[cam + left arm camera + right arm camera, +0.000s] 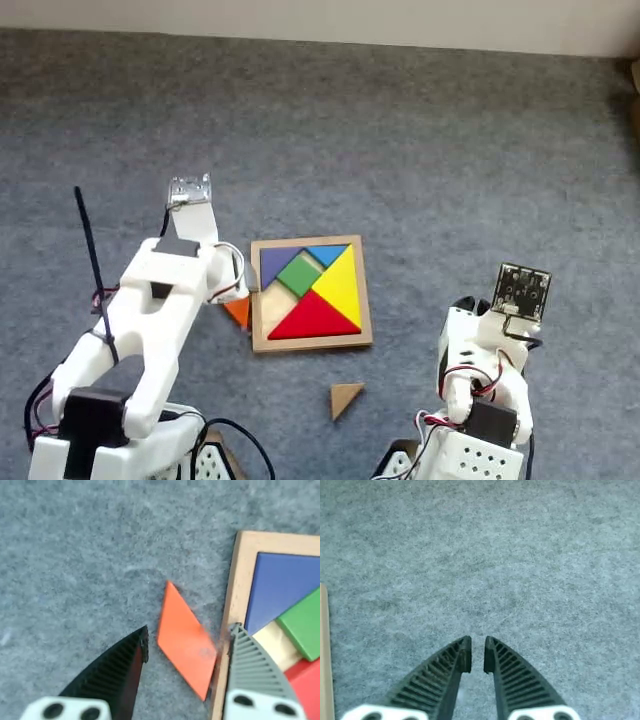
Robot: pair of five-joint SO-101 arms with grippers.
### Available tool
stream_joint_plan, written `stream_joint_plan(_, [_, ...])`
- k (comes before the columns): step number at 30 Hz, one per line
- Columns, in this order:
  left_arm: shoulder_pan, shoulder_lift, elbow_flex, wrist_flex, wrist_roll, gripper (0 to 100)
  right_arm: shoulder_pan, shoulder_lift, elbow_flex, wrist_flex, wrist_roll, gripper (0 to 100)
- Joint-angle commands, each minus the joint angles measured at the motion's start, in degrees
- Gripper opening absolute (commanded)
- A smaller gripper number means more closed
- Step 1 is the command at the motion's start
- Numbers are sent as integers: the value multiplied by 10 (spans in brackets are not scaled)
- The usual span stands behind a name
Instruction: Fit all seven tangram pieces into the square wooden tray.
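The square wooden tray [259,345] lies mid-table holding blue, green, light blue, yellow and red pieces, with a bare patch at its left side. An orange parallelogram [186,642] lies flat on the carpet against the tray's left rim [235,580]; it also peeks out under the left arm [237,312]. My left gripper [189,635] is open and low over it, one finger on the carpet side, the other over the rim. A tan triangle [345,399] lies on the carpet in front of the tray. My right gripper [477,654] hovers shut over bare carpet, holding nothing.
Grey carpet covers the table. The right arm [490,350] is folded back to the tray's right, with a strip of the tray's rim [324,655] at the edge of its wrist view. A black cable [92,260] rises by the left arm.
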Motion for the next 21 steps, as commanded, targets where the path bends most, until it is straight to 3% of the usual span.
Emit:
stream_joint_plan(1, [-22,-30,-70,75,1,252,-8,-7,58,-2,-2,58])
stream_joint_plan(4, [-46,-80,-92,113,0,252,-8,-4,45,-2,1,60])
stream_joint_plan(7, [-67,-141,-87,120,-1,252,-23,-2,-7,-2,51,60])
stream_joint_plan(15, [-128,-305,-30,116,-2,245,-138,0,-118,81,84,60])
stream_joint_plan(21, [-163,-365,20,114,-84,62,-177,129,-262,116,84,60])
